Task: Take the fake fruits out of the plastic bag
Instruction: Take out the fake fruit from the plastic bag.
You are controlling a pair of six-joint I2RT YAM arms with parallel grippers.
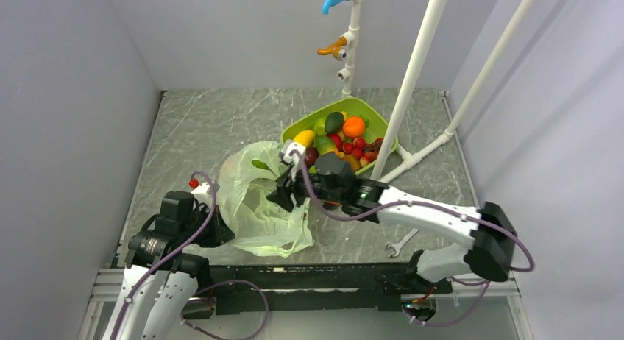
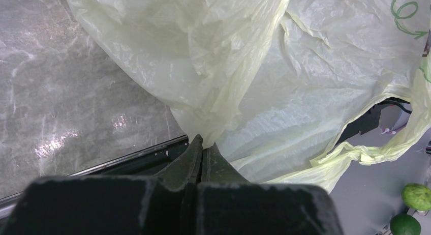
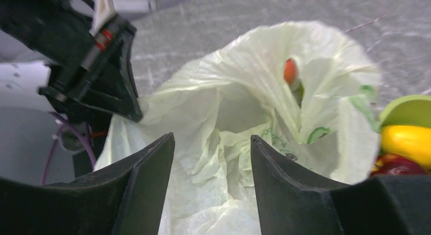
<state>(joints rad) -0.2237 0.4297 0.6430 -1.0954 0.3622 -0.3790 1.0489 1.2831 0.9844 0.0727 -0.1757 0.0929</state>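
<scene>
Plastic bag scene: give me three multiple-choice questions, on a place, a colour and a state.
1. Where is the plastic bag relative to the tray? A inside it; B left of it, toward the near edge; C behind it.
2. What colour is the tray? A blue; B lime green; C white.
3. How is the right pincer? A open; B shut on a fruit; C shut on the bag.
Answers: B, top view shows the bag beside the tray; B, its rim is lime green; A, its jaws stand apart.
</scene>
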